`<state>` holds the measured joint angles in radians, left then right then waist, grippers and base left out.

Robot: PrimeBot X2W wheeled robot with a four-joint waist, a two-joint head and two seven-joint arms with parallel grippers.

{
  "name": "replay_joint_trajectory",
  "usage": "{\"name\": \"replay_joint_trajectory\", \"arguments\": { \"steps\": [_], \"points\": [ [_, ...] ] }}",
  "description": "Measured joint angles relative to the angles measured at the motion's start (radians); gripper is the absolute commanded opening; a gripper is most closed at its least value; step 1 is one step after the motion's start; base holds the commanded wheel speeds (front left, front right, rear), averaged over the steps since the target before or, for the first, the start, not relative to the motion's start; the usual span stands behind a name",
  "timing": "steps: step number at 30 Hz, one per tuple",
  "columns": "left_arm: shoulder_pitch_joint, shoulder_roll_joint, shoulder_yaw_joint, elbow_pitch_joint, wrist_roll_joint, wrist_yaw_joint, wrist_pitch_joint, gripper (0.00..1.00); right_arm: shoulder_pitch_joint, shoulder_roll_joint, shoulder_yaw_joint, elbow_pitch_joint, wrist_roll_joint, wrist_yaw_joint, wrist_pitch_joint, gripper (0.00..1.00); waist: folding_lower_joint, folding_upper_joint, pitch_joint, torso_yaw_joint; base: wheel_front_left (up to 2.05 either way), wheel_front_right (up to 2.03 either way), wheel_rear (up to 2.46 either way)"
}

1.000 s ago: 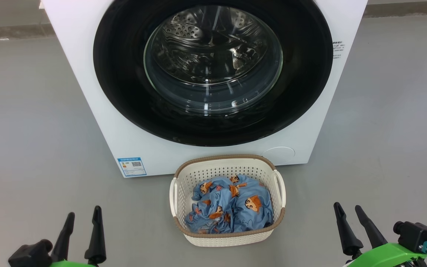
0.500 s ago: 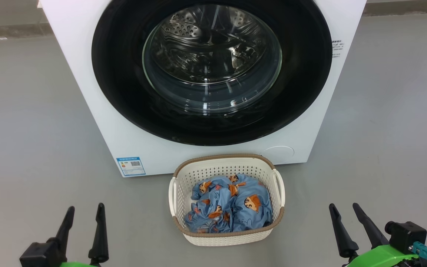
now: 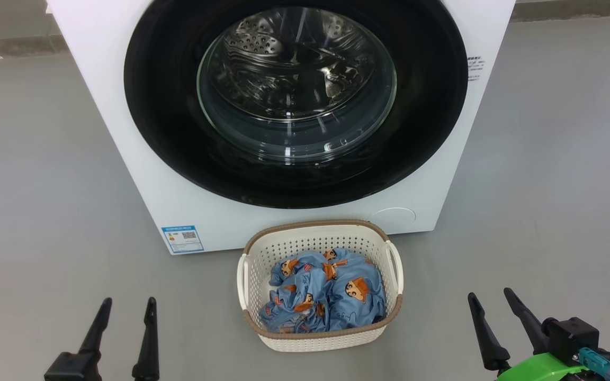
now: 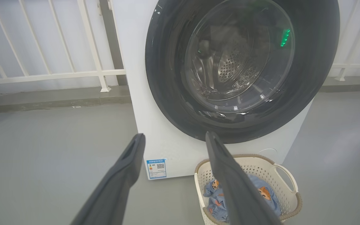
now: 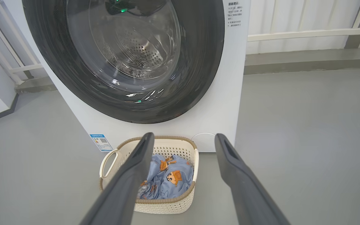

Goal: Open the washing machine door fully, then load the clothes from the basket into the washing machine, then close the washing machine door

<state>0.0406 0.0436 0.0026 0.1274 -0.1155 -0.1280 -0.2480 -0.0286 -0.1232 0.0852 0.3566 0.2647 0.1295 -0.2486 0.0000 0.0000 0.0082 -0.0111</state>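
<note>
Well, the washing machine door point(image 3: 294, 182) sat shut on the washing machine point(image 3: 125, 137), the basket point(image 3: 313, 232) on the floor point(image 3: 45, 201) just before it, clothes point(image 3: 331, 293) heaped inside. The left gripper point(image 3: 128, 302) and right gripper point(image 3: 489, 295) hung either side, fingers parted, holding nothing.

Left end effector point(image 3: 128, 301), right end effector point(image 3: 489, 293): long black tapered fingers. Right wrist: green mount point(image 3: 543, 366), teal connector point(image 3: 593, 359).

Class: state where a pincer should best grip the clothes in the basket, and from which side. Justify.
Probably a raised fold near the middle of the clothes, coming from above: the walls of the basket close off every side, leaving only the top open.
</note>
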Motion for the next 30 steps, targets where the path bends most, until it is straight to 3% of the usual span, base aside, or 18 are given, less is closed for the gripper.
{"name": "replay_joint_trajectory", "arguments": {
  "steps": [30],
  "points": [
    [-0.001, 0.000, 0.011, 0.073, -0.040, 0.000, 0.000, 1.00, 0.003, 0.034, -0.068, 0.004, -0.026, 0.000, 0.000, 1.00, 0.0001, 0.0000, -0.001, -0.001, 0.01, 0.01, -0.01]
  ]
}}
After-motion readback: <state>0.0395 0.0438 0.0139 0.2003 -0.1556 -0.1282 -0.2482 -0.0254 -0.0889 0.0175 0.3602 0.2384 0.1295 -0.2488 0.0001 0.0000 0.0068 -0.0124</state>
